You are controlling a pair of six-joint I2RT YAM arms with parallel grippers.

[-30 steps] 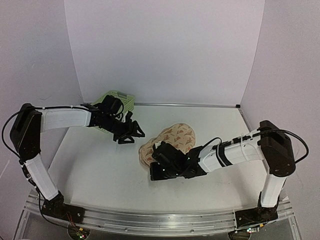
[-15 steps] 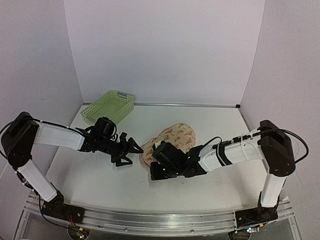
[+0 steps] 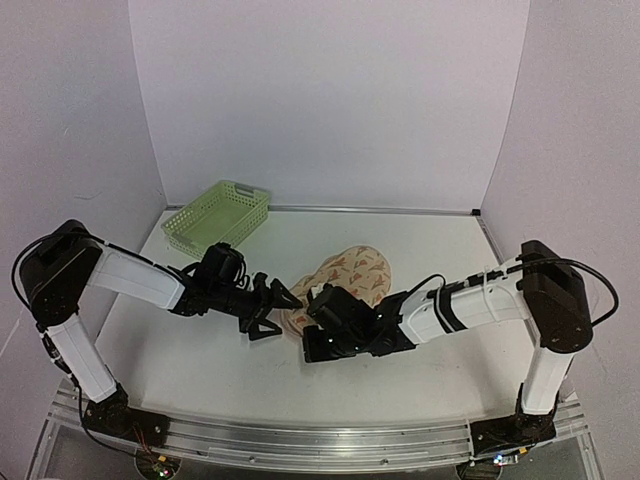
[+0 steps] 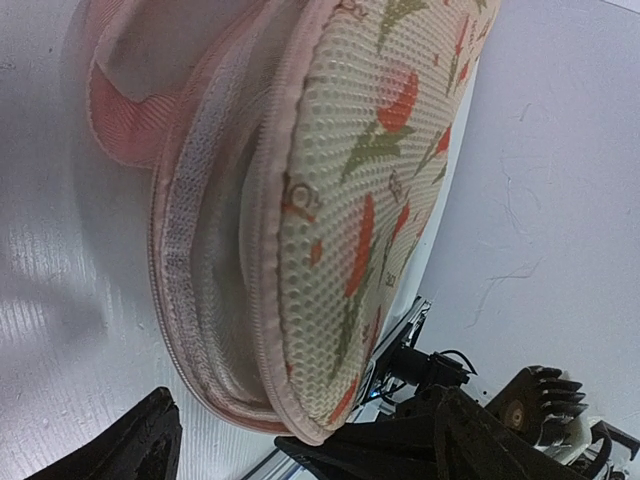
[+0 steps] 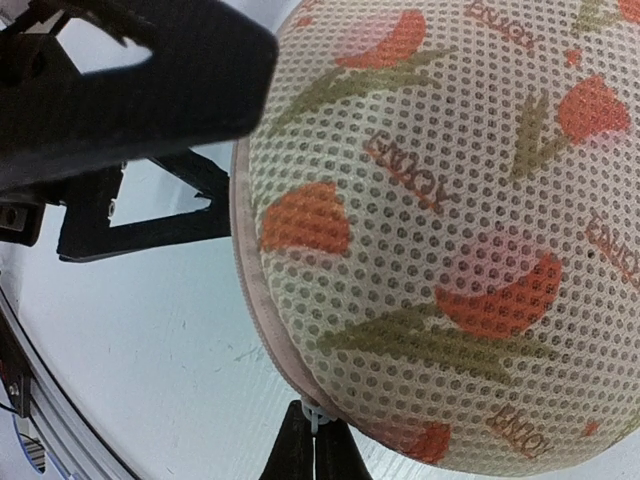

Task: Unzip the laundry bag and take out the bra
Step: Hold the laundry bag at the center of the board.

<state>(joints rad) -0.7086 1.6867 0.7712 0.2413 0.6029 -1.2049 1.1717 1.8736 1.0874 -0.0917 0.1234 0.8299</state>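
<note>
The bag (image 3: pixel 345 275) lies in the middle of the counter (image 3: pixel 200 350), with its zip partly open. The right hand (image 5: pixel 314 445) pinches the zip pull (image 5: pixel 313 416). The left hand (image 3: pixel 279 315) is spread beside the bag and holds nothing. If the right hand pulls now, the bag may slide instead of unzipping.

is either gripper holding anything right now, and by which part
The right gripper pinches the laundry bag by the small zip pull at its edge. The left gripper is open beside the bag, holding nothing.
</note>
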